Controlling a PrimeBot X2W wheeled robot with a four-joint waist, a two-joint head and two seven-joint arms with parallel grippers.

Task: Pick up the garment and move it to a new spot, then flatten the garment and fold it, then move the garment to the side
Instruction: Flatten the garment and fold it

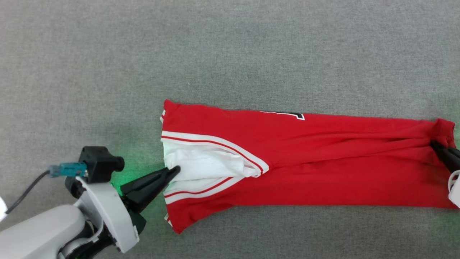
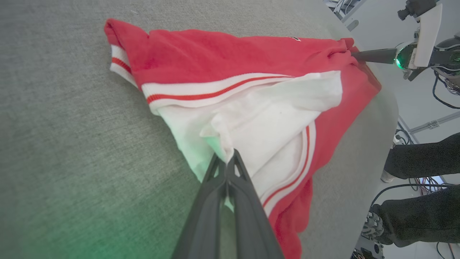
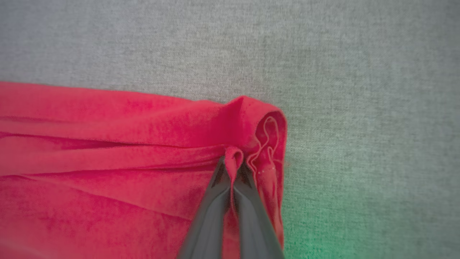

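Item: red jersey (image 1: 323, 169), folded into a long band, flat across the middle of the grey fabric tabletop (image 1: 230, 46), striped trim at its left end (a black, white-edged numeral peeks out at the far edge). Holds: left gripper (image 1: 175, 170), fingers pressed together, pinching white cloth at the left end; right gripper (image 1: 435, 145) pinching a red fold at the right end.

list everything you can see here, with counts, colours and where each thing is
shirt: one, red with white striped trim, lying lengthwise across the table
table: one, grey fabric top, under the shirt
legs: two, a person's, dark trousers, beside the table's edge in the left wrist view
left gripper: one, black, shut on the shirt's white neck end
right gripper: one, black, shut on the shirt's opposite red end
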